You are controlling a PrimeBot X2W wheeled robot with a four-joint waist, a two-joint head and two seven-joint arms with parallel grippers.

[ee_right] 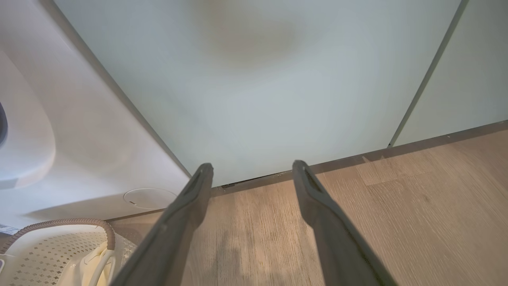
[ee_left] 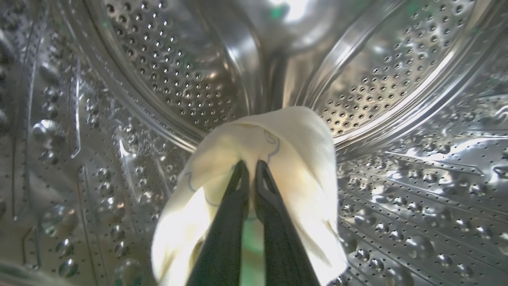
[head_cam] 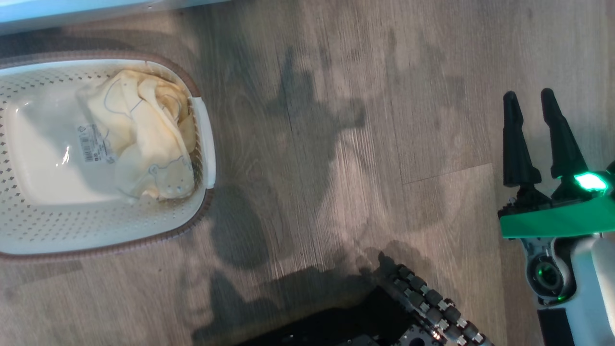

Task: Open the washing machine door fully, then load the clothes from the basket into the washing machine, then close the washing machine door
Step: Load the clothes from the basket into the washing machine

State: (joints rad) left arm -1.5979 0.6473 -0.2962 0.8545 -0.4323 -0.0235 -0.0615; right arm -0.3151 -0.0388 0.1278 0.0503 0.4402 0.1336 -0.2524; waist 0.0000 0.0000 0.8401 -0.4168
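Steel surrounds the left wrist view. The perforated drum [ee_left: 397, 79] of the washing machine [ee_right: 79, 139] curves all round. Inside it the left gripper [ee_left: 251, 165] has its two dark fingers pressed together on a pale yellow garment [ee_left: 293, 131]. The cloth bunches over the fingertips and hangs down either side of them, with a faint outlined drawing on its fold. Whether it touches the drum wall I cannot tell.

On the wooden floor [head_cam: 336, 144], at the left edge of the head view, stands the basket [head_cam: 29, 226]. It is cream, with perforated sides and a brown woven-look rim. The other garment [head_cam: 149, 134] lies crumpled in it, pushed against the right end wall beside the white handle [head_cam: 204, 144]. Its edge reaches the label [head_cam: 93, 144] on the basket's bottom.

The right gripper [head_cam: 528, 93] hangs above the floor, well apart from the basket, with its fingers spread and holding nothing. Its wrist view looks at a pale green cabinet panel [ee_right: 258, 99], with the washing machine's white front to the left and the basket's rim at the lower left corner.
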